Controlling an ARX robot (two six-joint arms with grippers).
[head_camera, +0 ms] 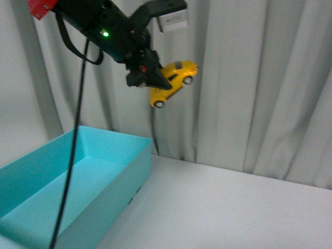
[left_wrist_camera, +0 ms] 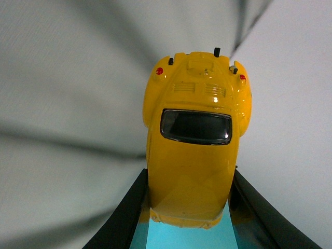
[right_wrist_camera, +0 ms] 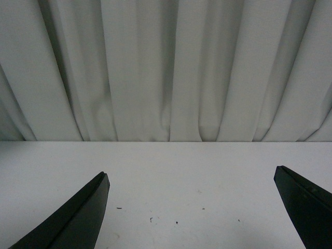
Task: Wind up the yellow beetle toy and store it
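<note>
Left pincer [head_camera: 154,81]: raised high, closed on the beetle [head_camera: 175,83], fingers [left_wrist_camera: 122,220] pressing its two flanks
Beetle: yellow, clear of every surface, tilted, one end up; roughly half its body juts beyond the fingertips, red lamps on the far end, dark window facing the wrist camera
Bin [head_camera: 119,192]: teal, open-topped, below the left pincer and somewhat to its left; teal shows between the fingers under the beetle
Cable [head_camera: 73,155]: black, hanging behind the left pincer down across the bin
Right pincer [right_wrist_camera: 192,207]: jaws spread wide, over the white table [right_wrist_camera: 166,171], which runs ahead of it to the curtain [right_wrist_camera: 166,67]
</note>
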